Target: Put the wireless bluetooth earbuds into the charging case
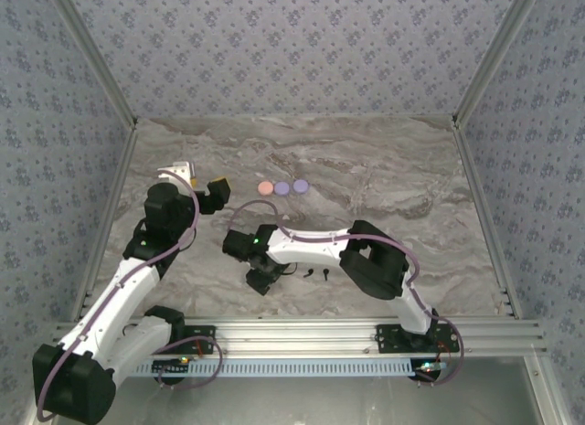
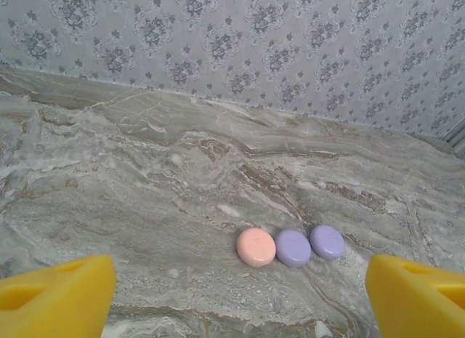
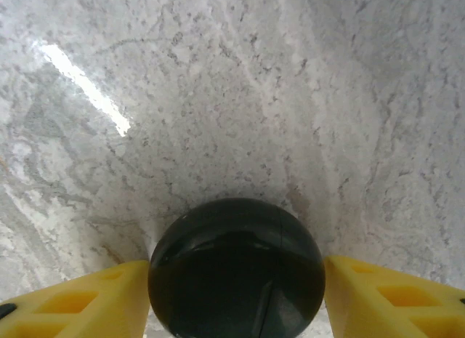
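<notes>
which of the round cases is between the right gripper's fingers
The black case, flanked by the yellow fingers of the right gripper. The pink case and both lilac cases lie in a row farther back.

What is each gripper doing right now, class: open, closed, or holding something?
Left gripper: open, holding nothing.
Right gripper: open, closing on the black case.

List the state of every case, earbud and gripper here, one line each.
pink case: closed, flat on the table.
middle lilac case: closed, flat.
end lilac case: closed, flat.
black case: looks closed, not yet gripped.
black earbuds: loose on the table, uncased.
left gripper: open, empty.
right gripper: jaws open, closing on the black case.
</notes>
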Tool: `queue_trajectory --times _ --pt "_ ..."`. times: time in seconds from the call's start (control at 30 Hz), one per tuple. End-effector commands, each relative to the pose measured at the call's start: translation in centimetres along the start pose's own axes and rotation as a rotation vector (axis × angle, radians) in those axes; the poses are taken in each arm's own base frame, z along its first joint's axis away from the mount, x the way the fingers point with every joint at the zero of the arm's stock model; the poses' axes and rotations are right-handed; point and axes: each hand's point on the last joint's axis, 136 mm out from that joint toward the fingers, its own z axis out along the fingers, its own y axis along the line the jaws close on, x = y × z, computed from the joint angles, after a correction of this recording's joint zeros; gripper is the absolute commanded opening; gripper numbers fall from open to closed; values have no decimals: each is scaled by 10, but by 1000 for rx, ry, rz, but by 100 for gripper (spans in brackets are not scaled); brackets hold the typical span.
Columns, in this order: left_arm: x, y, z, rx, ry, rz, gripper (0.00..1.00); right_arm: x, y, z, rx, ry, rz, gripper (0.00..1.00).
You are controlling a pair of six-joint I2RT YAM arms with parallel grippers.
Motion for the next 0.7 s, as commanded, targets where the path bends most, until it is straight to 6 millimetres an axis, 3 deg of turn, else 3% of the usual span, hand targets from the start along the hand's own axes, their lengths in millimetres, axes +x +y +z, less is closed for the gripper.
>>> queue_trajectory --times 0.0,0.17,0.33,0.5,0.67 --pt "-7 2 -4 -10 -23 7 89 -1 -10 2 33 -2 13 58" --pt "-9 -1 -4 0 -21 13 89 -6 -17 -12 45 -73 -10 49" --pt "-9 -8 -2 41 -7 24 89 -8 -34 -43 95 -155 -86 46" --pt "-7 -34 3 178 37 50 89 -14 -56 -92 129 -315 -171 44" --pt "-6 -71 5 383 119 54 89 -14 -83 -146 205 -494 -272 44"
